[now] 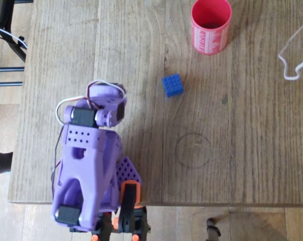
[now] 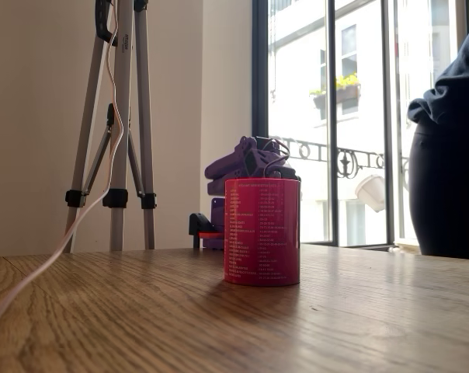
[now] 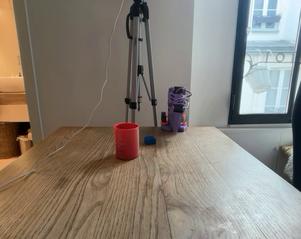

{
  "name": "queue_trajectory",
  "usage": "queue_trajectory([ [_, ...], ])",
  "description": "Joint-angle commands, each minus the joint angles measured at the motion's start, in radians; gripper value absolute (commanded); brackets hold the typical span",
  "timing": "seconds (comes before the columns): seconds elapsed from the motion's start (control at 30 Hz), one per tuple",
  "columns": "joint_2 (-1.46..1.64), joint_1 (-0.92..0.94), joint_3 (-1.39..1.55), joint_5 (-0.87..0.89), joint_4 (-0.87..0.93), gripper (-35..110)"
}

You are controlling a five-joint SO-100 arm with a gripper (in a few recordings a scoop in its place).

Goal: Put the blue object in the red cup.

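Purple arm folded at the worktop's edge, brick and cup both waiting.

On the worktop (image 1: 242,150) the arm's hand (image 1: 122,173) sits tucked low; whether it's spread I can't tell. The red cup (image 1: 210,26) stands well apart from the blue object (image 1: 172,85); a clumsy reach might shove that small brick away.

You see a matt, grained wooden table (image 1: 242,150) | a smooth red cup (image 1: 210,26) with printed wall | a glossy studded plastic blue object (image 1: 172,85) | a matt purple plastic arm (image 1: 89,160).
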Motion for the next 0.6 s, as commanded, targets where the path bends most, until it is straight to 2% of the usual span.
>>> queue_trajectory([
  [0.0, -0.304, 0.112, -0.310, -0.021, -0.026, 1],
  [0.1, -0.506, 0.224, -0.515, -0.038, -0.023, 1],
  [0.2, -0.696, 0.275, -0.742, 0.026, 0.055, 1],
  [0.4, -1.092, 0.318, -1.193, 0.285, 0.327, 1],
  [0.57, -1.235, 0.291, -1.298, 0.477, 0.431, 1],
])
